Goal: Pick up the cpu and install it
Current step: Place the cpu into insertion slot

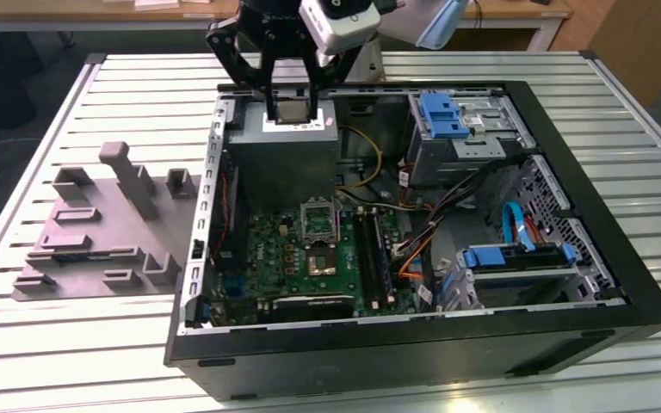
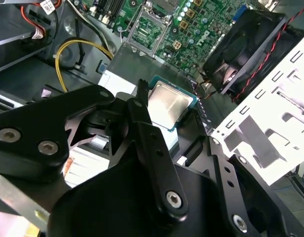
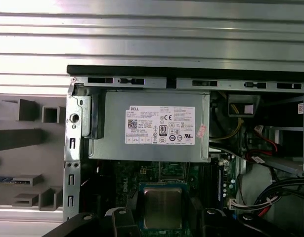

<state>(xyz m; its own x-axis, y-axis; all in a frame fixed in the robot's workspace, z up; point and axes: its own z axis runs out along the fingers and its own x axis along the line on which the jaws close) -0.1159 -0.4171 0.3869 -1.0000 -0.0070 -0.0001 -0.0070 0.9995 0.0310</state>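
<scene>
Jaws hold the cpu between them.

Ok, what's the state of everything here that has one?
cpu: gripped in the claw, over the power supply.
claw: shut on the cpu.
socket: empty.
case: lying on its side, side panel off, insides exposed.

Printed white label on grey box

Silvery cpu with green rim, black tool, green motherboard, grey box with white label
</scene>
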